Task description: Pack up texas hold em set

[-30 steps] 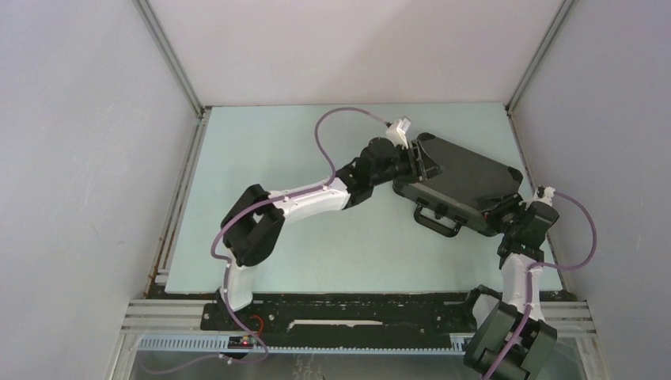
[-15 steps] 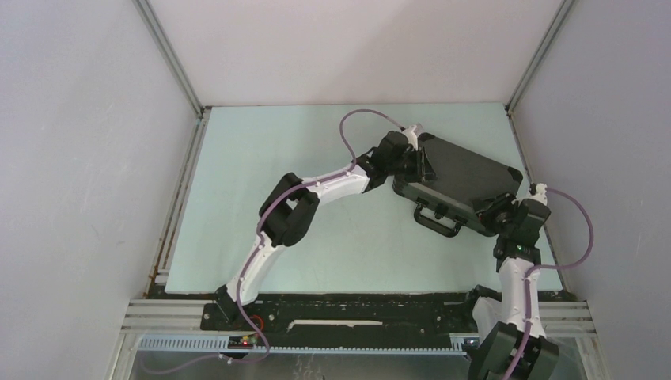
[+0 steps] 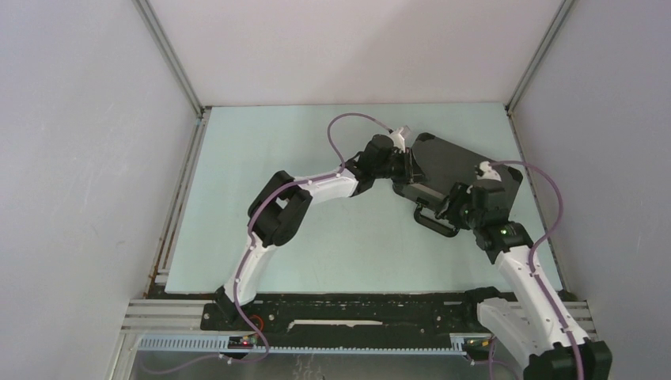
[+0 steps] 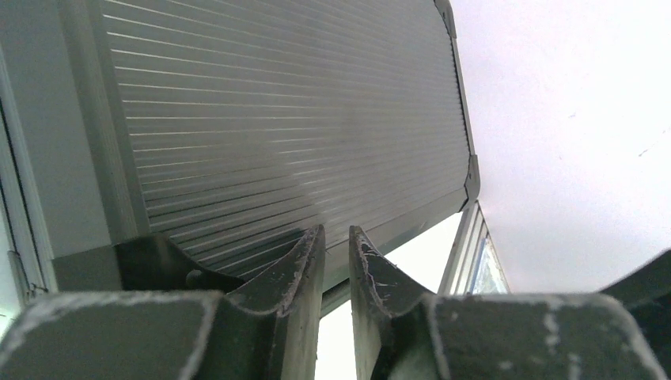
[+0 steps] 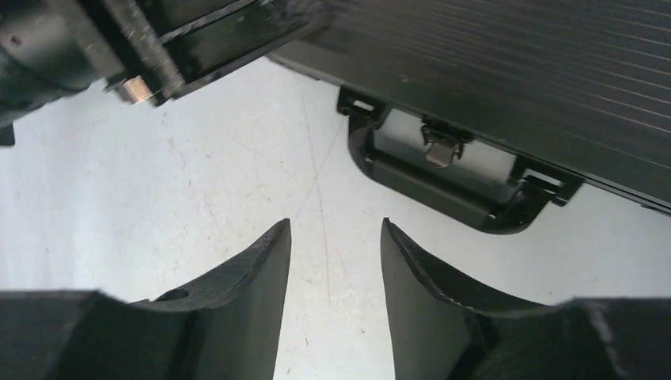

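Observation:
The texas hold em set shows only as a closed black ribbed briefcase point(image 3: 467, 162) lying at the back right of the table, handle point(image 3: 434, 222) facing the near side. My left gripper point(image 3: 408, 164) is at the case's left corner. In the left wrist view its fingertips point(image 4: 336, 233) stand a narrow gap apart, nothing between them, just under the ribbed lid point(image 4: 277, 119). My right gripper point(image 3: 454, 203) hovers over the handle point(image 5: 443, 190), open and empty point(image 5: 335, 226) above bare table. A metal latch point(image 5: 440, 147) shows behind the handle.
The pale green table top point(image 3: 316, 229) is walled by grey panels on the left, back and right. The case's right end lies near the right wall rail point(image 3: 528, 158). My left gripper's body point(image 5: 158, 39) shows at the top left of the right wrist view.
My right arm swung from the case's near right corner to above the handle, and its jaws widened. The left jaws narrowed while staying at the case's left corner.

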Robot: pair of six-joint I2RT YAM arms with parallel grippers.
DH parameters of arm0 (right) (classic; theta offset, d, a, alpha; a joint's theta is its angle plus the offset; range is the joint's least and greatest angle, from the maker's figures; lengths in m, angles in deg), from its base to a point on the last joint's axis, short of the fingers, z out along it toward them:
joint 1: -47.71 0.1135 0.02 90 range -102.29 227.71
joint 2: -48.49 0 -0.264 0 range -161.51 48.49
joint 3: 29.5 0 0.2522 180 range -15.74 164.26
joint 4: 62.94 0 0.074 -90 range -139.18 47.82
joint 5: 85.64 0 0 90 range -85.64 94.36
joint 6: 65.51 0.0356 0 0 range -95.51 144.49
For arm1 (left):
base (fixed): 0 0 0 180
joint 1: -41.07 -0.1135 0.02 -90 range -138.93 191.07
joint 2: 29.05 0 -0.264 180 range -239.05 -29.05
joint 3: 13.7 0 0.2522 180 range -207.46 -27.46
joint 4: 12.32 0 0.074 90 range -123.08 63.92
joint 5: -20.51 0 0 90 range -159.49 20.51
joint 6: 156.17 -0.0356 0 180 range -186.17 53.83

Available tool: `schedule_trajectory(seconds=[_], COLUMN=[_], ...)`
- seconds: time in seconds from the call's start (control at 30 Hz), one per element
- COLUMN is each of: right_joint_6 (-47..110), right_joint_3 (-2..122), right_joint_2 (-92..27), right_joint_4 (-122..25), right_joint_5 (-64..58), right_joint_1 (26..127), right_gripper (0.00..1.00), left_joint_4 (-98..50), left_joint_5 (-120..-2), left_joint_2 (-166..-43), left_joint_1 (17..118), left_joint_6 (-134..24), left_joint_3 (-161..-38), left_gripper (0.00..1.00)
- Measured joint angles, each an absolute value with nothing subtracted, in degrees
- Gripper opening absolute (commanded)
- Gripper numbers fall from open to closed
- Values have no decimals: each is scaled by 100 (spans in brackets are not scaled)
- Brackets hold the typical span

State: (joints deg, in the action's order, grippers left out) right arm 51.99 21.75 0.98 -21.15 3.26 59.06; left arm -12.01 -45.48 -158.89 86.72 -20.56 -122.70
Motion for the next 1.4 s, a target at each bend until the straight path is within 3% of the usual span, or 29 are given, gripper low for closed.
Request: schedule_trajectory(seconds=[0.13, 0.27, 0.67, 0.93, 1.4], right_joint_6=[5154, 5202, 6572, 7514, 8194], right_joint_3=[2339, 2342, 1935, 1233, 1192], right_joint_2=[-280, -881, -940, -1047, -1808], right_joint_4=[-2062, -1981, -2318, -2884, -3673], right_joint_5=[617, 962, 1887, 2129, 2274], right_joint_1=[6424, 6621, 6621, 6341, 6175], right_gripper=[28, 0, 0, 0, 0], left_joint_4=[-1199, -1164, -832, -729, -688], left_joint_5=[-4552, -4589, -4485, -4511, -4530], left_joint_2=[-15885, -15874, -15822, -15776, -15695], left_joint_1=[8661, 8639, 8567, 8560, 8523], left_joint_6=[-2168, -2227, -2207, -2211, -2211], left_joint_3=[-12264, -12192, -11982, -11881, -11750], left_gripper=[14, 18, 19, 19, 18])
